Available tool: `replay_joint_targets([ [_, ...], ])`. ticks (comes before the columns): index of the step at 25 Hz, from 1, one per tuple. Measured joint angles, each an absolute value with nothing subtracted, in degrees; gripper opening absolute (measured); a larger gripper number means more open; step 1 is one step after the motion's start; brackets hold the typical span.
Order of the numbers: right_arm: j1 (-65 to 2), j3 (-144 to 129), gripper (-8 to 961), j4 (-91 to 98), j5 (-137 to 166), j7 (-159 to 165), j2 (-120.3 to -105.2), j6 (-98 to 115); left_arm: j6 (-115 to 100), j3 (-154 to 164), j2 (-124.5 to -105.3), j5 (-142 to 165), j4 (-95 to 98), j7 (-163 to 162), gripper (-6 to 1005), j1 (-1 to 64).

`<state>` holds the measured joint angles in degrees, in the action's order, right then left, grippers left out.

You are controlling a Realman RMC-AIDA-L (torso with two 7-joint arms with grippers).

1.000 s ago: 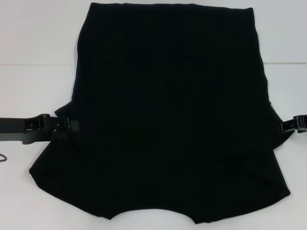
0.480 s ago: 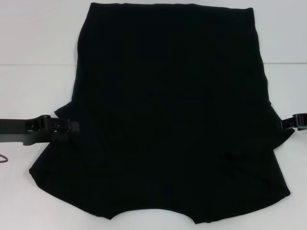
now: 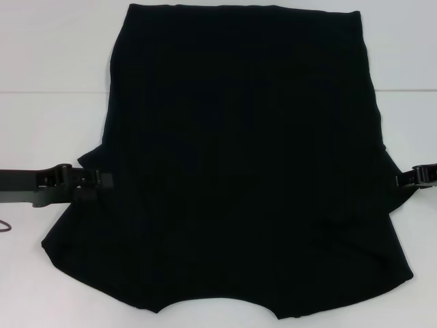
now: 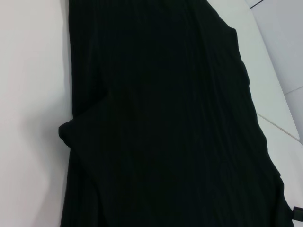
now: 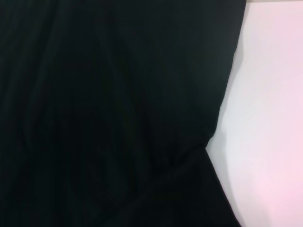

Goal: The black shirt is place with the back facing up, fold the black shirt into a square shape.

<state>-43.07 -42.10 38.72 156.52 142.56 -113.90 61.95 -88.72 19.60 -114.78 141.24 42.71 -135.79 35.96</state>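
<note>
The black shirt (image 3: 239, 150) lies spread flat on the white table (image 3: 48, 55), plain side up, its hem at the far end and its collar cut-out at the near edge. My left gripper (image 3: 104, 180) reaches in from the left and meets the shirt's edge where the left sleeve joins the body. My right gripper (image 3: 399, 179) comes in from the right at the same height, at the right sleeve's edge. Black fabric of the shirt (image 4: 165, 118) fills the middle of the left wrist view. The right wrist view likewise shows the shirt (image 5: 109, 104) beside bare table.
White table surface (image 3: 410, 55) lies on both sides of the shirt and beyond its far hem. A thin dark cable loop (image 3: 4, 225) shows at the left edge below my left arm.
My right gripper has crept slightly inward toward the shirt's right edge. My left gripper has stayed still at the left sleeve. The shirt lies as before.
</note>
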Motion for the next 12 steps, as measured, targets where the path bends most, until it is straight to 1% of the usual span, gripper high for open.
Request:
replay_joint_targets([
  [12, -43.3, -42.1, 560, 38.5, 156.2, 142.5, -114.46, 61.1, -88.7, 19.6, -114.78, 141.2, 42.7, -135.8, 535, 36.2],
])
